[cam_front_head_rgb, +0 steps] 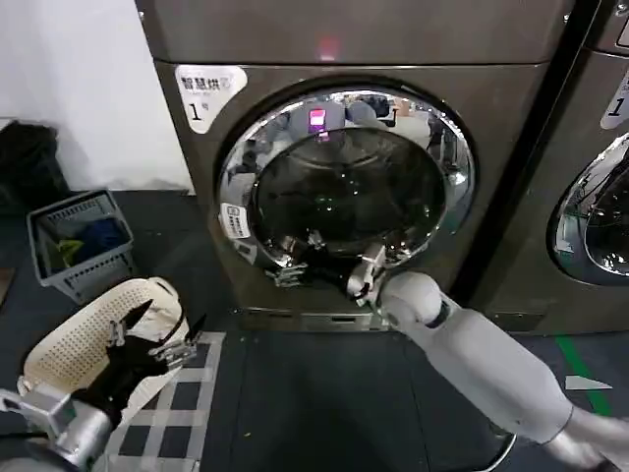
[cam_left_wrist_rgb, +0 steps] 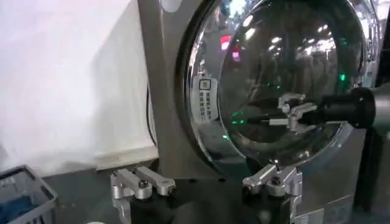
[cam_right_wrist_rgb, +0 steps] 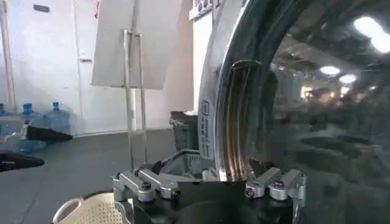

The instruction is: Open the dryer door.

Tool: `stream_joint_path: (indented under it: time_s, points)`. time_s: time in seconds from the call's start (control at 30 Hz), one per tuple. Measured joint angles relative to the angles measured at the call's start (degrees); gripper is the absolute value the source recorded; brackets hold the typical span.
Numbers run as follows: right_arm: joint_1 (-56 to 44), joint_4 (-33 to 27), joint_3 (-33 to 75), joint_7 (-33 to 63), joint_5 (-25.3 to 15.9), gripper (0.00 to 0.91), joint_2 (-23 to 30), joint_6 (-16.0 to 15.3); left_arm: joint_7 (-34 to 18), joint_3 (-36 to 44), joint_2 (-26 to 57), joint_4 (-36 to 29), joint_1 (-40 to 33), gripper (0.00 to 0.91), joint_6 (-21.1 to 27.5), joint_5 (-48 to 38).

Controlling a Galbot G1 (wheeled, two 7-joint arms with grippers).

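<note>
1. right gripper [cam_front_head_rgb: 329,264], fingers spread, is up against the lower chrome ring of the dryer door [cam_front_head_rgb: 346,182], which is shut.
2. door lies straight ahead; the right arm is nearer.
3. left gripper [cam_front_head_rgb: 157,339], open, waits low beside a white basket [cam_front_head_rgb: 84,334].

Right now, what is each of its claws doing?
Left gripper: open, empty, low by the white basket.
Right gripper: open, at the dryer door, gripping nothing.
</note>
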Motion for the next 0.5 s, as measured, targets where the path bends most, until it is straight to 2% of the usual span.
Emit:
stream_joint_path:
  time_s: [0.5]
  points:
    - [2.8,-3.9,-1.8,-0.6,-0.2,0.907,3.4,0.3,0.0,0.1,-0.1,0.0,-0.2,0.907,0.0,0.0]
